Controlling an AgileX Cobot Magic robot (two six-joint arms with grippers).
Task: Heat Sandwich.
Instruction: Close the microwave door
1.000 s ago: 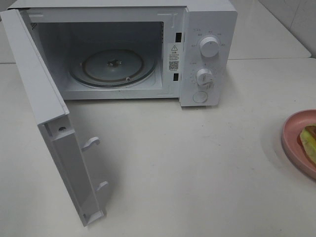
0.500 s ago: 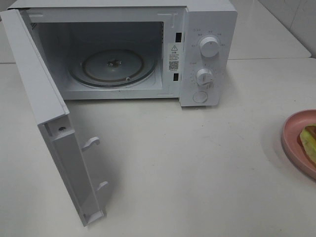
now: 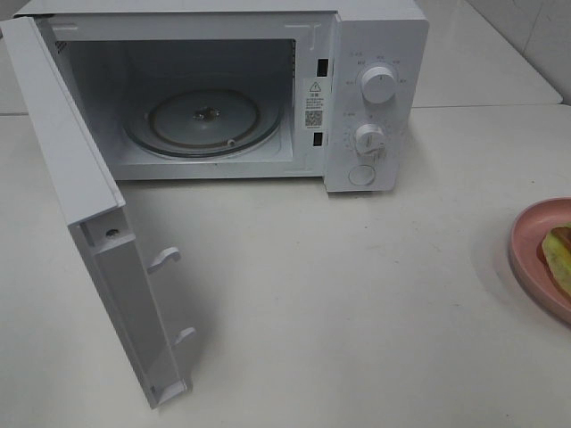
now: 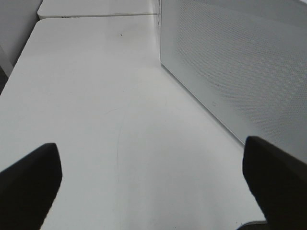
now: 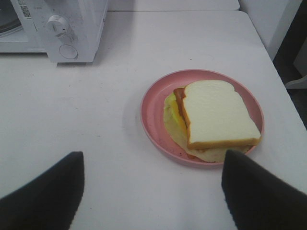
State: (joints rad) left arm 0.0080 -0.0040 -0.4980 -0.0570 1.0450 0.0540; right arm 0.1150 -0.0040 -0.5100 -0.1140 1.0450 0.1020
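Sandwich (image 3: 560,256) barely visible in the exterior high view: only a sliver of yellow-green lettuce on a pink plate (image 3: 532,259) at the right edge of the white table (image 3: 357,294), well apart from the microwave (image 3: 375,89). Microwave door (image 3: 98,232) swung fully open toward the camera, latch hooks pointing inward, glass turntable (image 3: 203,120) bare; probably left open to take the plate or the sandwich. Two control knobs (image 3: 378,85) stacked on the panel, round button below. Neither arm in this view.

Left wrist view: left gripper (image 4: 153,182) spread wide, nothing between the fingers (image 4: 31,182), low over bare table. Perforated white panel (image 4: 240,67) close alongside, most likely the outer face of the open door, unseen from above. Likely parked clear of the door, near enough to close it later.

Right wrist view: right gripper (image 5: 153,191) also spread, empty, near the plate (image 5: 152,110) but not touching it. Whole sandwich (image 5: 213,117) shown here, unlike from above: white top slice with tan crust, reddish meat and lettuce poking out beneath, lying flat, slightly off-centre on the plate. Microwave panel corner (image 5: 62,33) beyond. Pose suggests lining up for a grasp, not yet begun.
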